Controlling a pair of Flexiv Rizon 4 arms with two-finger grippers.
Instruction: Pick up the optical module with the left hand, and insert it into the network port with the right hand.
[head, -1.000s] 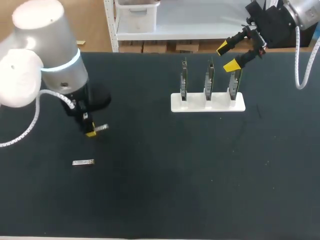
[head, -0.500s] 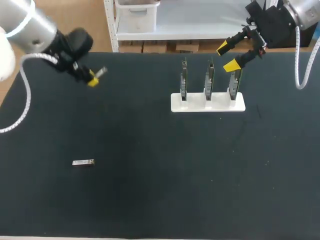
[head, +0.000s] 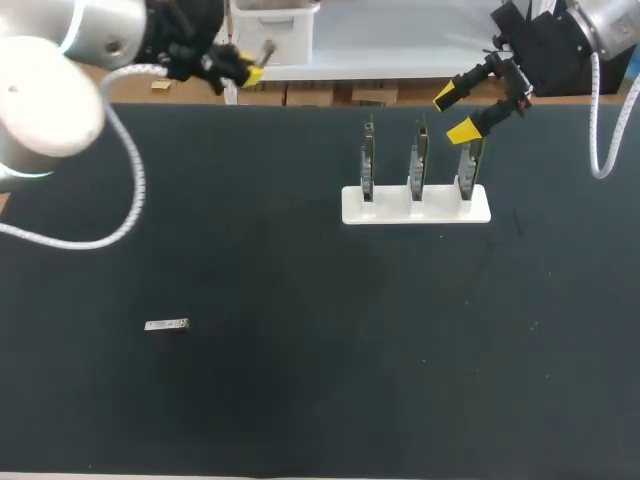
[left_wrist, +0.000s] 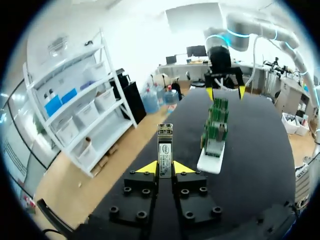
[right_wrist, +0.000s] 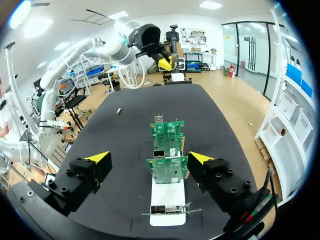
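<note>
Fingers of the left gripper (left_wrist: 165, 169) are clamped from both sides on the optical module (left_wrist: 165, 148), a slim metal piece with a label on its face, which stands up out of the yellow tips and points away from the wrist. From the head view this left gripper (head: 250, 70) hangs raised by the far left edge of the black table (head: 300, 390), with the optical module (head: 266, 48) sticking out beyond the tips, well apart from everything else. Out across the table, a second optical module (head: 166, 325) lies flat on the near left part of the cloth, alone. A white holder (head: 415, 208) sits toward the far right and carries three green circuit boards (head: 420, 158) upright in a row. The right gripper (head: 455, 112) hovers just above the rightmost board with its fingers spread wide and nothing held. In the right wrist view that gripper (right_wrist: 149, 158) has its two yellow tips on either side of the row, and the circuit boards (right_wrist: 167, 170) and white holder (right_wrist: 167, 197) lie ahead of and below them; a metal network port (right_wrist: 159, 117) shows at the top of the farthest board. The second optical module (right_wrist: 118, 111) lies beyond, near the table's far side.
</note>
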